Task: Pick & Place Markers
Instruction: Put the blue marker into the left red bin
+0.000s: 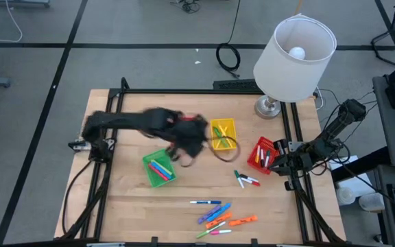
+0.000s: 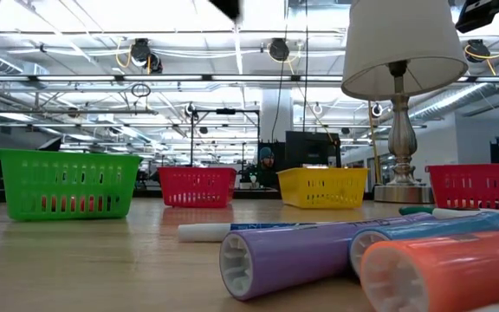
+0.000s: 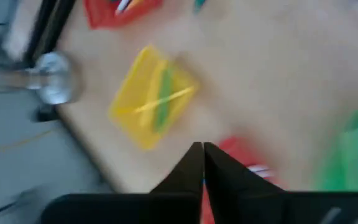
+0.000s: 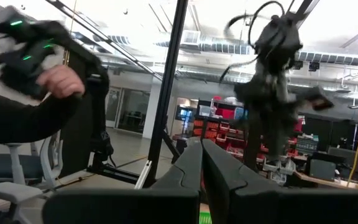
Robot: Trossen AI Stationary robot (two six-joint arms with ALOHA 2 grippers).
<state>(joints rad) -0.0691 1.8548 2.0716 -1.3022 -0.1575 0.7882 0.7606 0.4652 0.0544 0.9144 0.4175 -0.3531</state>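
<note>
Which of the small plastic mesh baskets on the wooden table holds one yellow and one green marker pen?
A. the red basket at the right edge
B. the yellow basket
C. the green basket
B: the yellow mesh basket holds a yellow marker crossed over a green marker.

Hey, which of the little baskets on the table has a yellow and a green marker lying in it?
The yellow basket, beside the lamp base; the green basket holds several differently coloured markers.

We note a pale wooden table point(image 1: 273, 213) with matt grain, smooth plastic markers point(image 2: 319, 251), mesh plastic baskets point(image 2: 68, 184), and a lamp point(image 2: 399, 130) with polished metal stem and cloth shade.
</note>
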